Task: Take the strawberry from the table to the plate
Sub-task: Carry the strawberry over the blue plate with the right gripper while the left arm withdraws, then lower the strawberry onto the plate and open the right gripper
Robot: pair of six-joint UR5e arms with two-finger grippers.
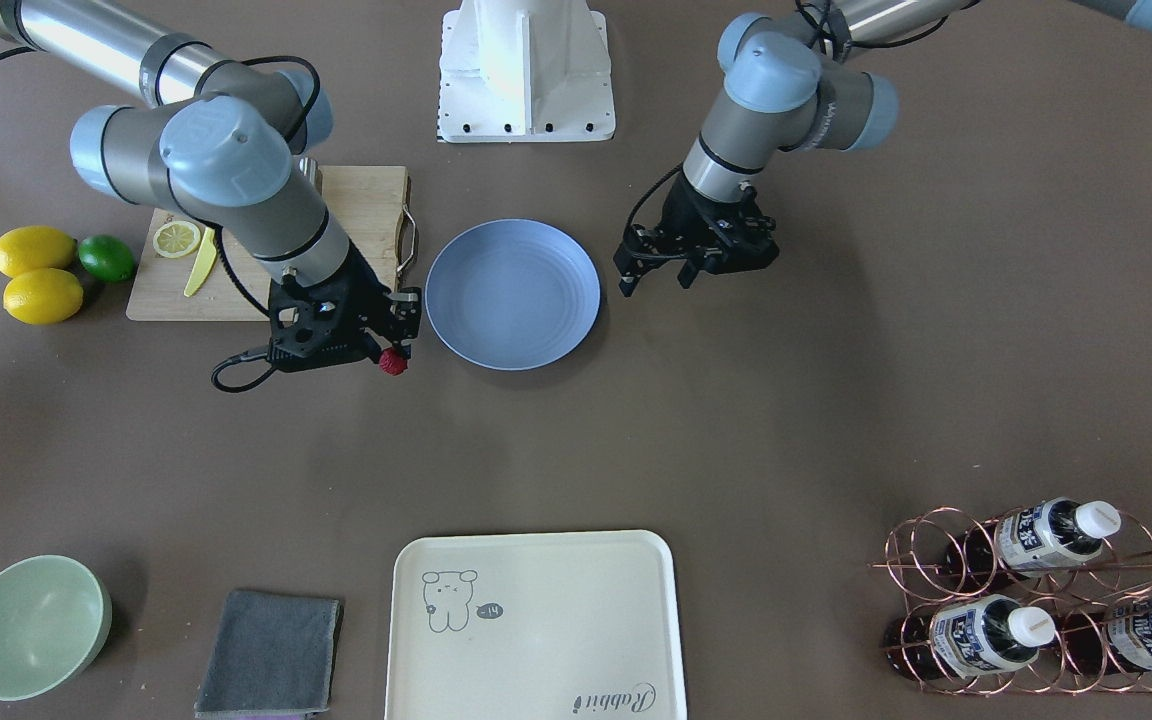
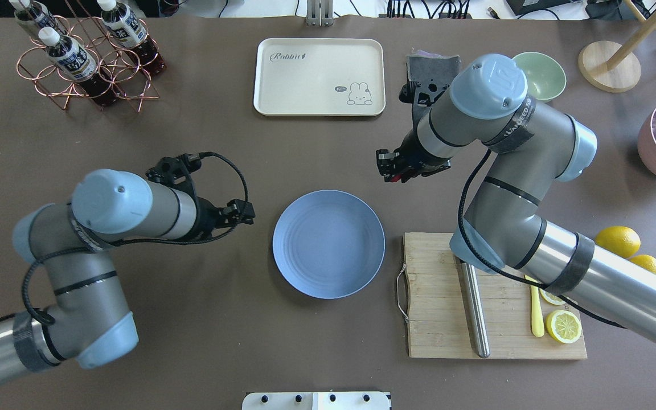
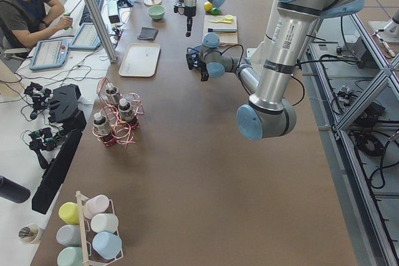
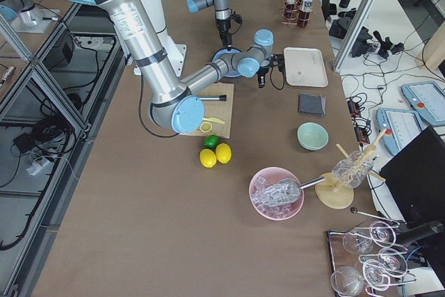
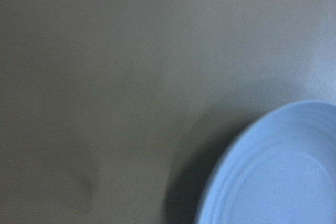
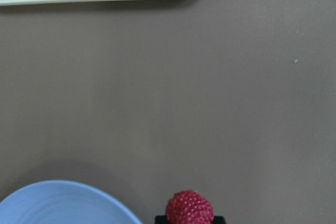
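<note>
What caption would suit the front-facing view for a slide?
Right pincer holds the strawberry just beside the empty blue plate; left pincer hangs open on the plate's other side.

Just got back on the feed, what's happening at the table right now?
The right gripper is shut on the strawberry and holds it just beside the light-blue plate, on the side toward the cutting board, not yet over it. The plate has nothing on it. The left gripper hangs open with nothing in it at the plate's opposite edge.
</note>
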